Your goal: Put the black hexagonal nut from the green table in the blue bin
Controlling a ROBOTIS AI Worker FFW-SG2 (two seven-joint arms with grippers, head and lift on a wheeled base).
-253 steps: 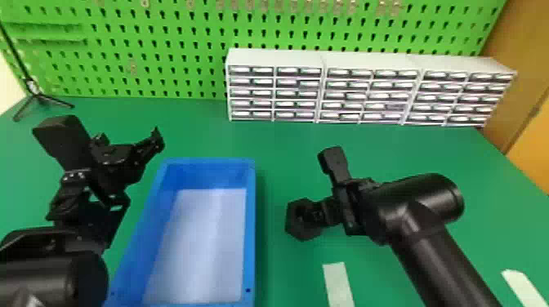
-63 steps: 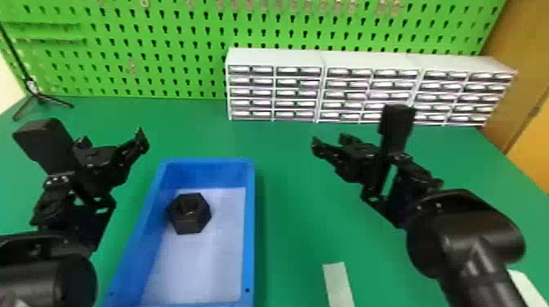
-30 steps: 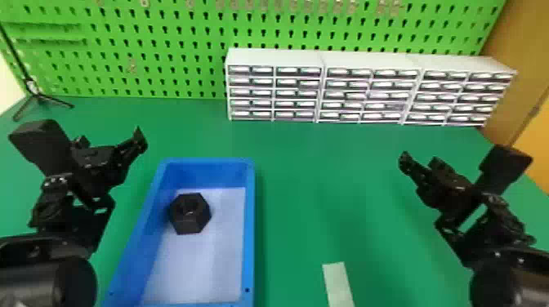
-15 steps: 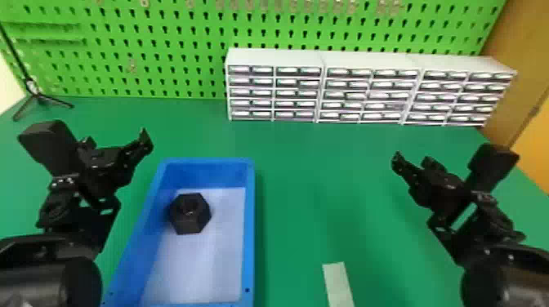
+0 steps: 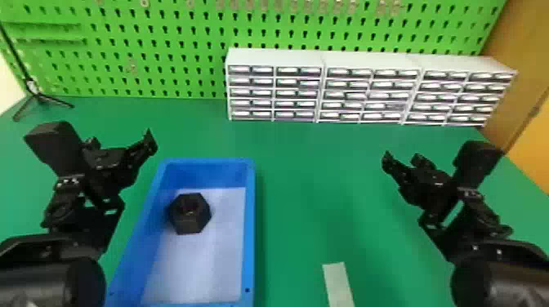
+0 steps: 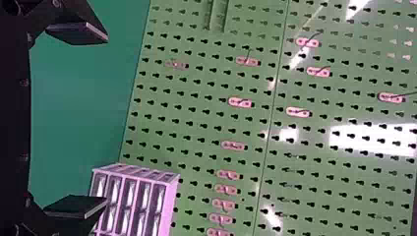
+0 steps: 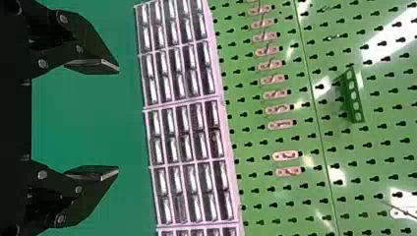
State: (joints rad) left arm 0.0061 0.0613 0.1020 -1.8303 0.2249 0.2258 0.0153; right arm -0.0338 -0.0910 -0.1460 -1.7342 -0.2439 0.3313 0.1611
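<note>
The black hexagonal nut (image 5: pixel 190 213) lies flat inside the blue bin (image 5: pixel 249 228), toward its back left. Left of the bin, my left gripper (image 5: pixel 145 141) is held above the table, clear of the nut; in the left wrist view the left gripper (image 6: pixel 105 120) has its fingers wide apart with nothing between them. Over the right part of the green table (image 5: pixel 310 196) is my right gripper (image 5: pixel 388 159), well away from the bin. The right wrist view has the right gripper (image 7: pixel 118 120) open and holding nothing.
White drawer units (image 5: pixel 367 90) line the table's back edge before a green pegboard (image 5: pixel 163 45). A small black tripod (image 5: pixel 39 96) stands at the back left. A pale strip (image 5: pixel 338 283) lies on the table right of the bin.
The nut went from the right gripper at the table into the bin. The right arm then drew away to the right and lately came slightly back left; the left arm shifted only slightly.
</note>
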